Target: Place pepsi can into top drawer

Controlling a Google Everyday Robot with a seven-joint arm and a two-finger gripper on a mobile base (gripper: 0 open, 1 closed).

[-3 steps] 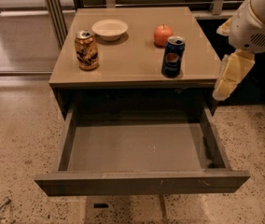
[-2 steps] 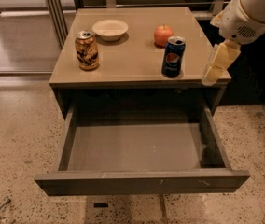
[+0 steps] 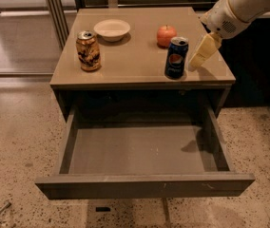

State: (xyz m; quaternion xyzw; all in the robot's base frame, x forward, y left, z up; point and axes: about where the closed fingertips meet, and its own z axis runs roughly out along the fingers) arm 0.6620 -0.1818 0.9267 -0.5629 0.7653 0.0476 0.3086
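The pepsi can (image 3: 176, 57), dark blue with a round logo and silver top, stands upright near the front right of the tabletop (image 3: 135, 56). My gripper (image 3: 200, 55), cream-coloured on a white arm from the upper right, hangs just to the right of the can, above the table and apart from it. The top drawer (image 3: 144, 186) is pulled fully out below the table, its grey bottom bare.
A gold-and-brown can (image 3: 88, 50) stands at the front left of the table. A white bowl (image 3: 111, 29) sits at the back middle and a red apple (image 3: 166, 35) behind the pepsi can. Speckled floor lies around the table.
My gripper has moved left from beside the table's right edge to over the tabletop, close to the right of the pepsi can. The objects have not moved.
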